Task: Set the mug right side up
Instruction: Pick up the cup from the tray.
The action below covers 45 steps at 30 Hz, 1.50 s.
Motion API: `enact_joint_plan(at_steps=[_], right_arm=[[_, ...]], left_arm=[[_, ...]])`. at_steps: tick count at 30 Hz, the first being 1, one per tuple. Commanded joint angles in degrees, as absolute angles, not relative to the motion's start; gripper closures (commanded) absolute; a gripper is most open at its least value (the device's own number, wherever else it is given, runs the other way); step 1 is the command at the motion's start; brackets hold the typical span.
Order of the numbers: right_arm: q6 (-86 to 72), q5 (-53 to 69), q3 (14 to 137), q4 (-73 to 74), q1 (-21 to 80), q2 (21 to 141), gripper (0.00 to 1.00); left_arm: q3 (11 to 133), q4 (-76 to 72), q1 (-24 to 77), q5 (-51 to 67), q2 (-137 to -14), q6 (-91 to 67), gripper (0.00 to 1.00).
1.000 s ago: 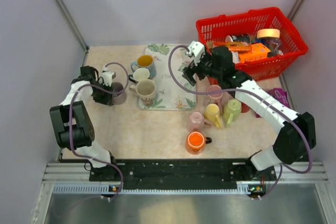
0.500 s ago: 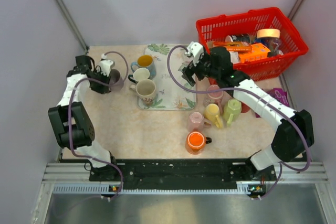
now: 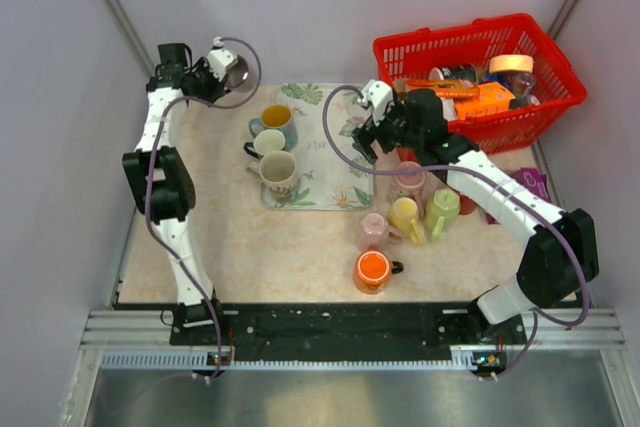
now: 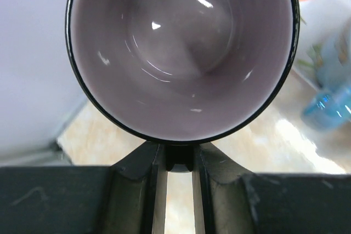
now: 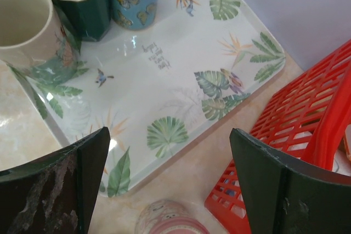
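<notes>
The mug (image 3: 236, 71) is lilac outside with a pale lilac inside (image 4: 181, 53). It hangs in the air at the back left, well above the table. My left gripper (image 3: 215, 65) is shut on the mug's handle (image 4: 179, 160), which sits pinched between the two fingers just under the rim. The mug's mouth faces the left wrist camera and fills most of that view. My right gripper (image 3: 365, 132) hovers open over the right edge of the leaf-print tray (image 3: 340, 162), nothing between its fingers (image 5: 60, 190).
On the tray (image 5: 164, 80) stand a blue butterfly mug (image 3: 275, 119), a dark green cup (image 3: 268, 142) and a cream mug (image 3: 279, 171). Pink (image 3: 373, 231), yellow (image 3: 406, 217), green (image 3: 441, 212) and orange (image 3: 372, 269) mugs cluster right of it. A red basket (image 3: 540, 67) stands back right.
My left arm has lifted the mug off the table beside the tray and swung it up toward the back wall. The right arm has barely moved.
</notes>
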<state>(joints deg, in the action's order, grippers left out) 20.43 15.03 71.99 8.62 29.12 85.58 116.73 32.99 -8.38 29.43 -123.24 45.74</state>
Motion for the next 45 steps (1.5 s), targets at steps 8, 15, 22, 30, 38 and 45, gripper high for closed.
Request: enact_joint_plan(at_steps=[8, 15, 22, 30, 38, 45], right_arm=[[20.7, 14.2, 70.6, 13.0, 27.2, 82.7, 0.1], [20.7, 14.3, 70.9, 13.2, 26.5, 83.8, 0.1], [20.3, 15.0, 71.9, 12.7, 26.4, 85.4, 0.1], [20.2, 14.9, 71.7, 12.8, 26.4, 85.6, 0.1], [20.0, 14.6, 71.5, 12.9, 26.3, 85.6, 0.1], [20.3, 14.3, 71.0, 13.2, 26.3, 85.3, 0.1]], left_arm=[[136.4, 30.7, -3.9, 45.3, -138.0, 49.3, 1.0], [132.4, 33.8, -2.1, 44.0, -138.6, 54.1, 1.0], [133.8, 37.3, -2.0, 41.0, -140.9, 59.1, 1.0], [133.4, 36.6, -1.3, 40.4, -141.2, 61.6, 0.94], [133.3, 31.1, -0.5, 39.7, -142.0, 58.5, 0.8], [133.3, 28.0, -0.3, 39.8, -143.1, 55.3, 0.78]])
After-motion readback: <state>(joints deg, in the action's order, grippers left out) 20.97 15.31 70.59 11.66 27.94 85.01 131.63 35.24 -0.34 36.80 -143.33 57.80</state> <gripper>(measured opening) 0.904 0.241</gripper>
